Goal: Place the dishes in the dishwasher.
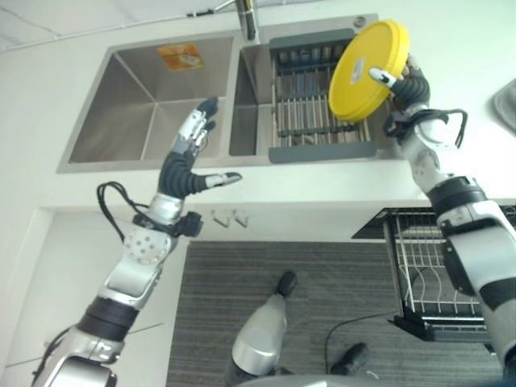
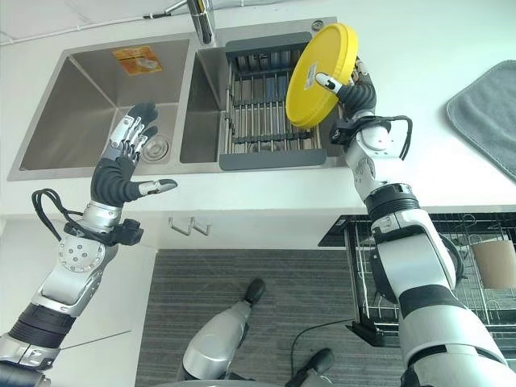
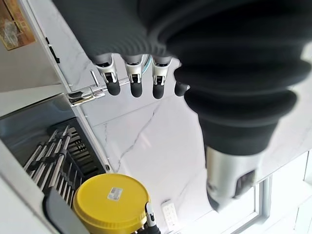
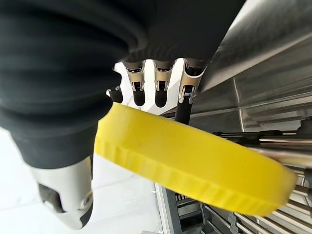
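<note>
A round yellow plate [image 1: 367,68] stands tilted in the dish rack [image 1: 310,105] in the right sink basin, its underside facing me. My right hand [image 1: 405,85] is open around its rim, thumb on the underside and fingers [image 4: 158,90] behind; the plate [image 4: 195,163] shows edge-on in the right wrist view. My left hand [image 1: 189,157] is raised over the front edge of the left sink basin [image 1: 145,97], fingers straight and spread, holding nothing. The pulled-out dishwasher rack [image 1: 439,278] sits below the counter at the right.
A faucet [image 1: 246,20] stands behind the sink divider. A grey drying mat [image 2: 488,109] lies on the counter at the far right. A beige cup [image 2: 493,262] sits in the dishwasher rack. Two hooks [image 1: 230,218] hang on the cabinet front.
</note>
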